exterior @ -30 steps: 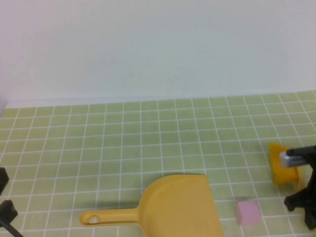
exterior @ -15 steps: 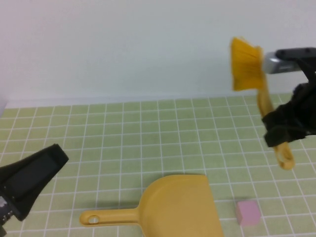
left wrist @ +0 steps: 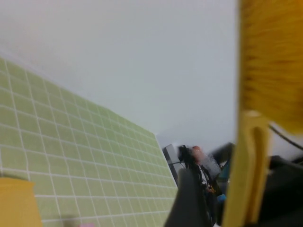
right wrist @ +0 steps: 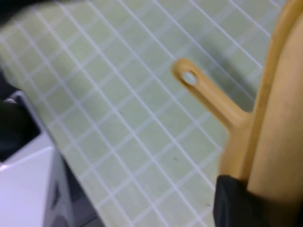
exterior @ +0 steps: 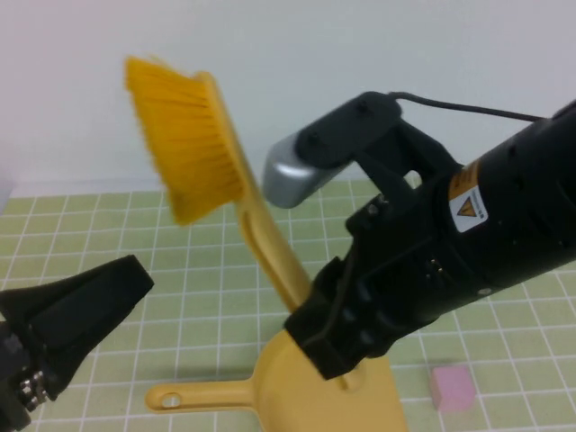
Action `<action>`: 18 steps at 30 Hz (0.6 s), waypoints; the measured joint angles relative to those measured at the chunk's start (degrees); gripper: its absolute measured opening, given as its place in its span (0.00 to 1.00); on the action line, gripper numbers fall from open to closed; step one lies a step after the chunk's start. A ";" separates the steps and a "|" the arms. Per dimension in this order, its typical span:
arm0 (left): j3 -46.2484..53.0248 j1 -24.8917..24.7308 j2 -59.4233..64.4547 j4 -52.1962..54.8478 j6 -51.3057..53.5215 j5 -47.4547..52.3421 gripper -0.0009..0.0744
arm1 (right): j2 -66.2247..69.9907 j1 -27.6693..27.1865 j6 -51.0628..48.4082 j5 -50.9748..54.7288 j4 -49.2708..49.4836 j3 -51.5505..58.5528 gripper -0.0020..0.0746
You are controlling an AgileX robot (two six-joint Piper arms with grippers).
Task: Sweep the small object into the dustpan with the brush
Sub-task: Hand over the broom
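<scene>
My right gripper (exterior: 335, 358) is shut on the handle of the yellow brush (exterior: 184, 144) and holds it high over the table, bristles up and to the left. The brush also shows along the right side of the left wrist view (left wrist: 270, 56). The yellow dustpan (exterior: 270, 382) lies flat at the near edge, its handle pointing left, partly hidden behind the right arm. Its handle with the hanging hole shows in the right wrist view (right wrist: 190, 78). The small pink cube (exterior: 451, 387) sits on the mat to the right of the dustpan. My left gripper (exterior: 76, 310) hovers at the lower left, apart from everything.
A green tiled mat (exterior: 108, 243) covers the table, with a pale wall (exterior: 360, 54) behind it. The right arm (exterior: 468, 234) spans much of the right half of the high view.
The right arm has swung the brush from the far right up and leftward, close to the camera, and now hides part of the dustpan. The left arm has risen slightly.
</scene>
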 joint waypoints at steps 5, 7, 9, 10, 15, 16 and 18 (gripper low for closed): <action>0.00 0.00 2.14 0.00 0.35 1.36 0.67 | 1.31 3.02 1.41 0.01 -0.13 -2.09 0.27; 0.00 0.00 2.67 0.00 1.04 2.29 0.67 | 2.40 3.56 1.78 0.38 -0.24 -2.09 0.27; 0.00 0.00 3.19 -0.63 2.17 2.80 0.67 | 3.19 3.88 2.16 0.38 -0.24 -2.09 0.27; 0.00 0.00 3.42 -0.75 2.29 2.80 0.67 | 3.67 4.04 2.25 0.38 -0.24 -2.09 0.27; 0.00 0.00 3.41 -2.65 5.21 2.22 0.67 | 5.39 6.33 2.39 0.25 -0.02 -2.09 0.27; 0.00 0.00 3.41 -2.75 5.31 2.22 0.67 | 5.75 7.00 2.39 0.00 0.09 -2.09 0.27; 0.00 0.00 3.41 -2.57 5.31 1.92 0.67 | 6.21 8.29 2.39 -0.64 0.16 -2.21 0.27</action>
